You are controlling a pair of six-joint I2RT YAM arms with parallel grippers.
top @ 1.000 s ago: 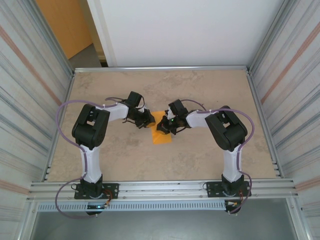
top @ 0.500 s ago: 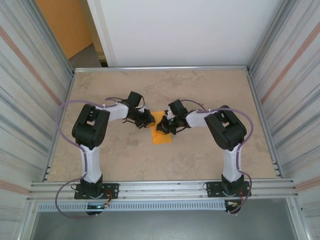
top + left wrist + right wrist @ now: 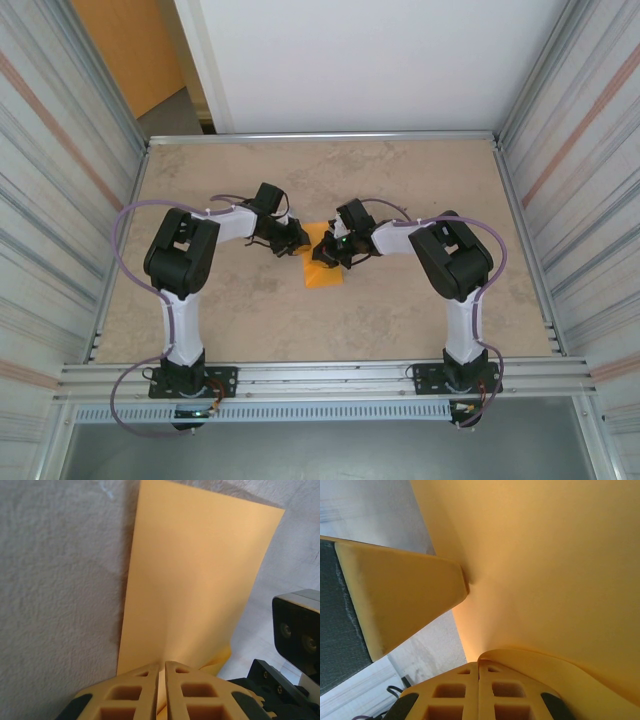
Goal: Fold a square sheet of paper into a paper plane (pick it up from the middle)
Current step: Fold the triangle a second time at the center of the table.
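- Beige, stone-patterned table [image 3: 250,310] sits boxed in by ribbed metal walls [image 3: 60,200], with both arms reaching to its middle.
- Between the two claws lies the square sheet of paper [image 3: 323,274], already folded to a narrow orange strip. Most of it spreads flat on the table ahead of the left claw [image 3: 162,664].
- Left claw: fingers slightly parted with a narrow gap. The sheet's near edge and a faint crease run straight into the gap, but it isn't pinched there.
- Right claw [image 3: 479,663]: fingers closed. A flap of the paper curls up and over just ahead of the tips and appears nipped between them. The left claw's slightly open tip touches the sheet just to its left.
- Handling, as I judge it: the paper is very light, thin and limp, creases for good once pressed, and tears or crumples under a hard pull. It likely slides easily on the smooth top.
- The best hold seems to be a shallow pinch at an edge or along the crease, both claws keeping the strip taut.
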